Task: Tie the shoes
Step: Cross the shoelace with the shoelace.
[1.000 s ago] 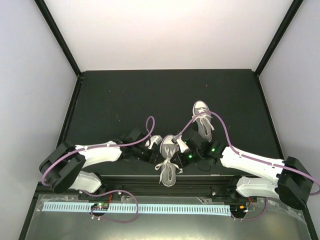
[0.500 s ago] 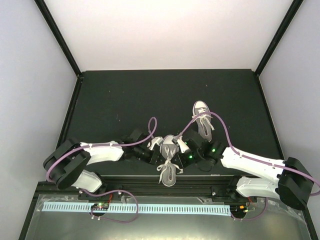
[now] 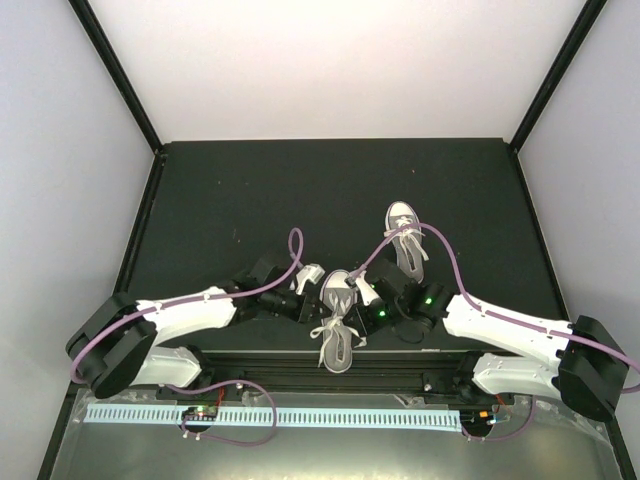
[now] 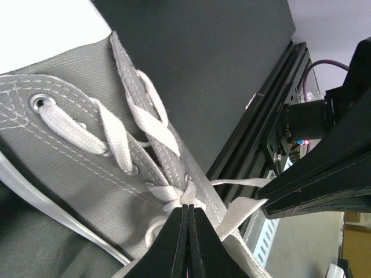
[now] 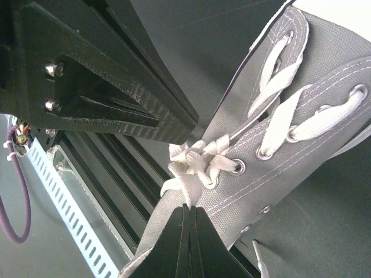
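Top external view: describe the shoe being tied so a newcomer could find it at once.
Start at the middle of the black table's near edge. The grey sneaker lies there between the left end effector and the right end effector, each shut on its white laces. The other sneaker sits farther back to the right, with no end effector on it.

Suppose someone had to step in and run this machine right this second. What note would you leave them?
Left gripper: shut, pinching the lace right at the knot.
Right gripper: shut on a lace strand just below that knot.
Near shoe: between both arms at the table's near edge.
Far shoe: further back on the right, nothing touching it.
Done: a knot is formed on the near shoe.
Left: pull it snug, let go, then check the far shoe; its tie is unclear from above.
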`<state>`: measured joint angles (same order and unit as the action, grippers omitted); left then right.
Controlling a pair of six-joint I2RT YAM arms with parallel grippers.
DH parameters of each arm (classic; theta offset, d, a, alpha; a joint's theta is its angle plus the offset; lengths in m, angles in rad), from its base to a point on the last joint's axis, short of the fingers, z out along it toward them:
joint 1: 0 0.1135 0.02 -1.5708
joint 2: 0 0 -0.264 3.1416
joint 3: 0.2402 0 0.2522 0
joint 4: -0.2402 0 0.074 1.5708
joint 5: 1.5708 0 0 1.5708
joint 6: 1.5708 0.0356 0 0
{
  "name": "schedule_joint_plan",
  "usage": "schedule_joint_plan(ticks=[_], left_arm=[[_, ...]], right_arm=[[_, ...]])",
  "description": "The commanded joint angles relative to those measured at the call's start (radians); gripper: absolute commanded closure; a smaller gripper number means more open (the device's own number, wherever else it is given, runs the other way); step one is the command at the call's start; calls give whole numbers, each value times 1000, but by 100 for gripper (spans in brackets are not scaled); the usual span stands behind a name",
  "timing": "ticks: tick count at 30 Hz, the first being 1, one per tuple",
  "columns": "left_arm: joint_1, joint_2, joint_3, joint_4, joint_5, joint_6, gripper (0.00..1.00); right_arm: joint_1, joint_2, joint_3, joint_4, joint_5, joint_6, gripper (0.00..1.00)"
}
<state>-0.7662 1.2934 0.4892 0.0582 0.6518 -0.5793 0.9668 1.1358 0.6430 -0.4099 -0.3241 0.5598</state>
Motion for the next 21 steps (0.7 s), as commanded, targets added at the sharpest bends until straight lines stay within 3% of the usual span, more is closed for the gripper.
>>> schedule_joint_plan(ticks=[1,6,10,21], left_arm=[[-2,-6,-17,5,-26,-11,98],[-2,14,-38,8,-26,-10,97],[-4,25,-62,35,-18,-23,81],[-8,-69,-80,29,-81,-64,56]], right_arm=[[-4,4,27,15,16,14,98],[-4,15,22,14,13,17,98],[-5,-4,-2,-44,35,15,98],[-5,-74,-82,-186,122,86,98]])
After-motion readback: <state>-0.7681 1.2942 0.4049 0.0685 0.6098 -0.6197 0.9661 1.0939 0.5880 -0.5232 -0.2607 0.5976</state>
